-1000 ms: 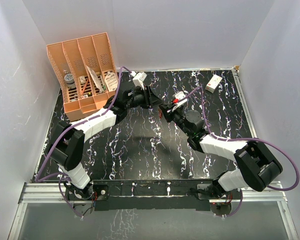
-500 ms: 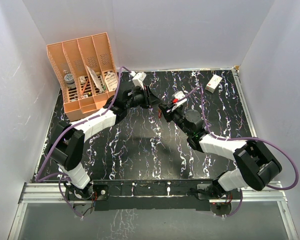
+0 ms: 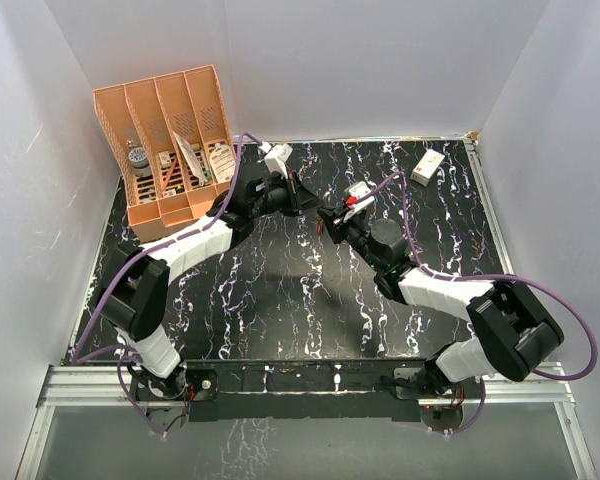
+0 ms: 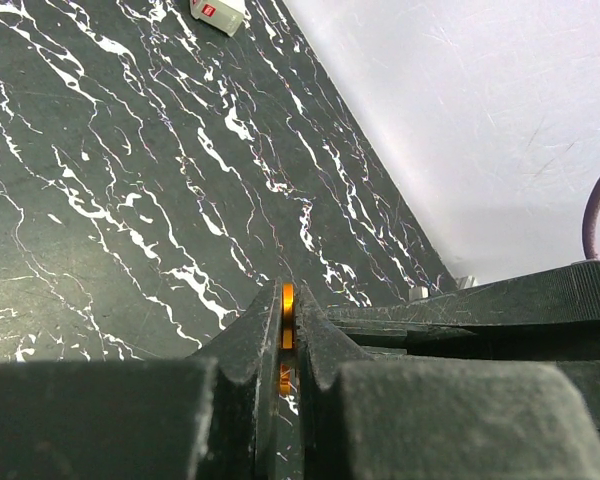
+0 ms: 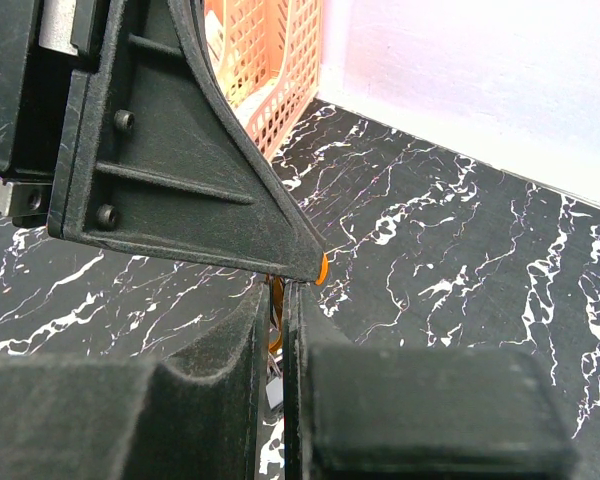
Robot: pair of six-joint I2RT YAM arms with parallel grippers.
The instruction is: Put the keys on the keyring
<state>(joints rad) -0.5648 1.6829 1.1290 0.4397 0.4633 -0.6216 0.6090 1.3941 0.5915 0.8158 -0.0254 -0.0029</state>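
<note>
Where the two arms meet: the left gripper (image 3: 302,198) and right gripper (image 5: 278,296) are found tip to tip above the middle-rear of the table (image 3: 280,295).
Left gripper: the jaws are drawn almost fully together; the keyring (image 4: 288,303) is pinched edge-on between the pads, with only a gold-orange sliver shown.
Right gripper: the jaws are likewise nearly closed; the keyring is judged to be held at the tip, though the grip itself is hidden in the wrist view.
Plain key: it cannot be made out with certainty.
Handling: ring and keys are judged light, stiff, smooth and apt to twist or slip from the pads. The ring is best held by one lobe with the wire end left exposed, and the key by its head with the hole left free.
Edges: the organiser (image 3: 170,150) and white box (image 3: 427,166) are set well apart from the work.
Open room: table surface is available in front and to both sides; between the two sets of fingers, clearance is next to none.
</note>
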